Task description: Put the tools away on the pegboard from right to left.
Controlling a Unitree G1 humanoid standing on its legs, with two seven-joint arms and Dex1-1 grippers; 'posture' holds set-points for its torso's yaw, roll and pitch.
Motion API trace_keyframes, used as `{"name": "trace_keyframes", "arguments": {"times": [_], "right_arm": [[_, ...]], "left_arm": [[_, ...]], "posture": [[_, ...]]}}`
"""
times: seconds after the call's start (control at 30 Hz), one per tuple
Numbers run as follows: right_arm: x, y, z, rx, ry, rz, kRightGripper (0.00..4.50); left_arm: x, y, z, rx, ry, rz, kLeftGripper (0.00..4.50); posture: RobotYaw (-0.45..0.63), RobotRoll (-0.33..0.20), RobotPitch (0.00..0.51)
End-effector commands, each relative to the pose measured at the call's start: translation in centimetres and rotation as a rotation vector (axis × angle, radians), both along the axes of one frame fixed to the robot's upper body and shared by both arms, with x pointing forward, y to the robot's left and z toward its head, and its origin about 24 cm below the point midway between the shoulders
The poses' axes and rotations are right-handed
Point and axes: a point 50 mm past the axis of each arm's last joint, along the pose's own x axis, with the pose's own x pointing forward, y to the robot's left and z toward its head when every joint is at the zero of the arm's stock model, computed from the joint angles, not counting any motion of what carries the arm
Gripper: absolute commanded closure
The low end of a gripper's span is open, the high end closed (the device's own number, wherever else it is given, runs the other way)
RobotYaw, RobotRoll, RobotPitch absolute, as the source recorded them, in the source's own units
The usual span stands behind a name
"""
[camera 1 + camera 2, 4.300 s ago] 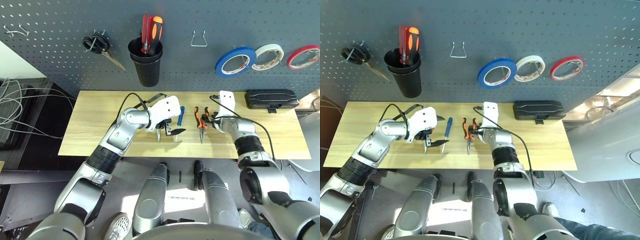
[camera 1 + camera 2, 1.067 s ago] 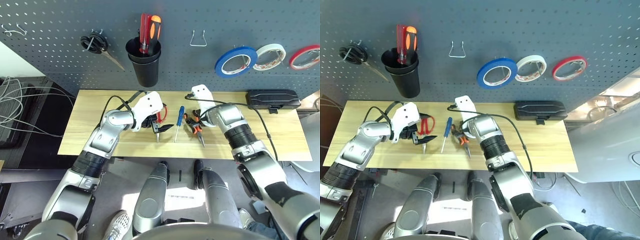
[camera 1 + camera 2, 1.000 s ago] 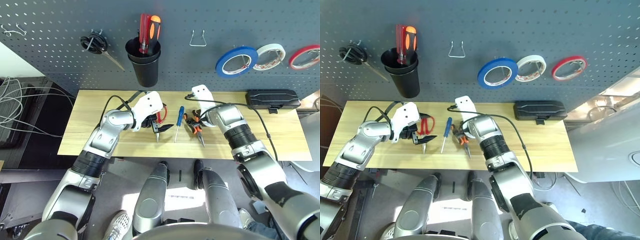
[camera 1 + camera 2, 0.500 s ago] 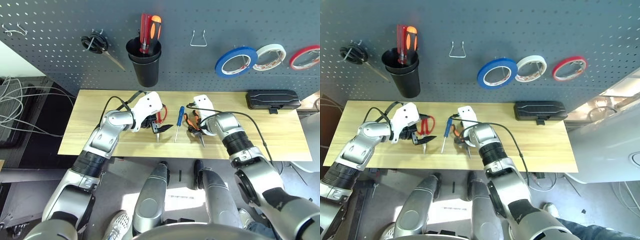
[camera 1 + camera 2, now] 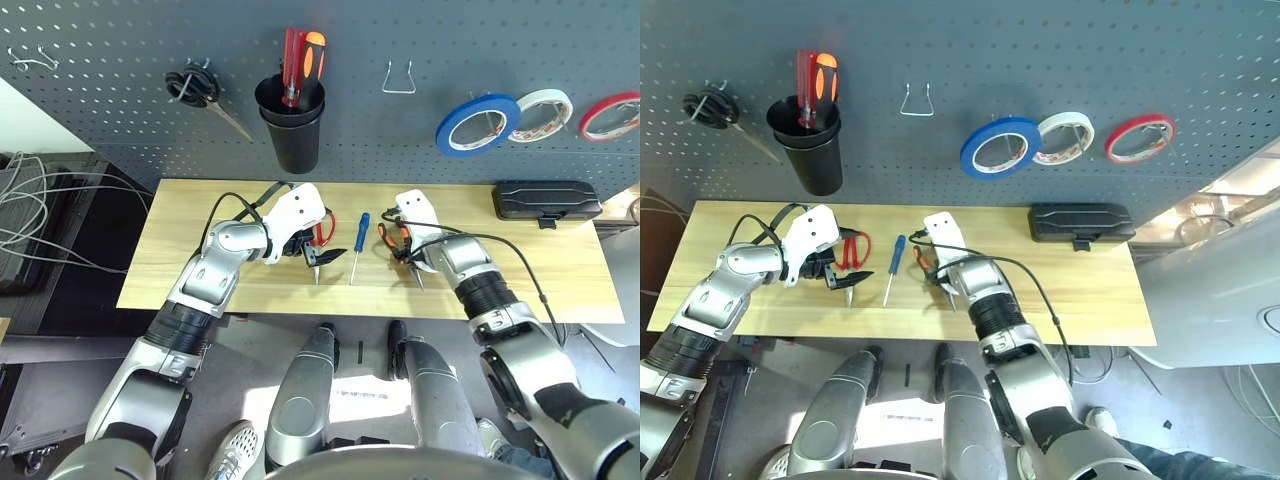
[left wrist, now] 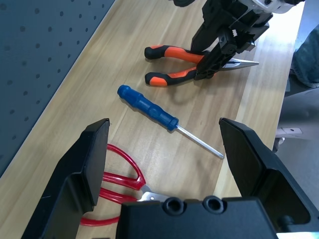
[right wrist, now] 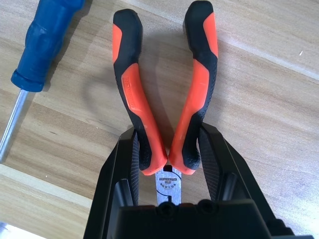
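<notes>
On the pegboard (image 5: pixel 120 100), black scissors (image 5: pixel 200 92) are hanging at the far left, with a cup (image 5: pixel 291 125) at their 3 o'clock holding two screwdrivers. An empty hook (image 5: pixel 398 77) is sitting further along, then the blue tape (image 5: pixel 476 124), white tape (image 5: pixel 540 114) and red tape (image 5: pixel 610 115) are hanging in a row at the right.

On the wooden surface (image 5: pixel 170 270), the left claw (image 6: pixel 164 149) is hovering with its fingers spread wide. The red scissors (image 5: pixel 319 236) are lying just under it, their loops peeking out beside its left finger in the wrist view. The screwdriver (image 5: pixel 357 244) is lying at the claw's 3 o'clock, handle toward the pegboard, tip toward the robot, untouched.

At the screwdriver's 3 o'clock, the pliers (image 7: pixel 159 94) are lying with handles pointing to the pegboard and nose to the robot. The right claw (image 7: pixel 167 159) is straddling them at the pivot, a finger pressing against the outside of each handle, so it is pinching the pliers between its fingers. A black case (image 5: pixel 545 198) is resting at the far right.
</notes>
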Motion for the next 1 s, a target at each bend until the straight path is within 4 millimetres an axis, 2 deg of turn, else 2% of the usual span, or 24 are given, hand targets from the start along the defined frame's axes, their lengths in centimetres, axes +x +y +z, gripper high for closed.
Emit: {"name": "trace_keyframes", "arguments": {"times": [0.03,0.17,0.3,0.43,0.6,0.83,1.0], "right_arm": [[-1.9,-0.8,-2.3,-0.002,0.146,-0.02,2.62],[-1.1,-1.5,1.4,0.052,-0.045,0.106,2.62],[-0.4,1.0,5.9,0.12,-0.168,0.316,2.62],[-0.8,0.7,7.5,0.129,-0.276,0.382,2.62],[-1.3,0.2,10.3,0.231,-0.439,0.425,2.62],[-1.8,0.1,12.8,0.276,-0.59,0.449,2.62],[-3.1,0.6,16.7,0.367,-0.783,0.569,2.62]], "left_arm": [[-0.2,0.1,-0.6,0.006,0.019,0.002,0.0],[-0.2,0.2,-0.2,-0.006,-0.001,0.008,0.0],[-0.5,0.3,0.1,-0.045,-0.017,0.011,0.0],[-0.6,0.2,0.6,-0.071,-0.057,-0.005,0.0],[-0.8,0.0,1.4,-0.154,-0.113,-0.025,0.0],[-0.9,0.1,1.7,-0.204,-0.137,-0.019,0.0],[-0.5,0.1,2.4,-0.224,-0.158,-0.016,0.0]], "posture": [[0.21,0.0,0.34],[0.21,0.0,0.34],[0.2,0.0,0.331],[0.19,0.0,0.329],[0.17,0.0,0.323],[0.15,0.0,0.309],[0.14,0.0,0.315]]}}
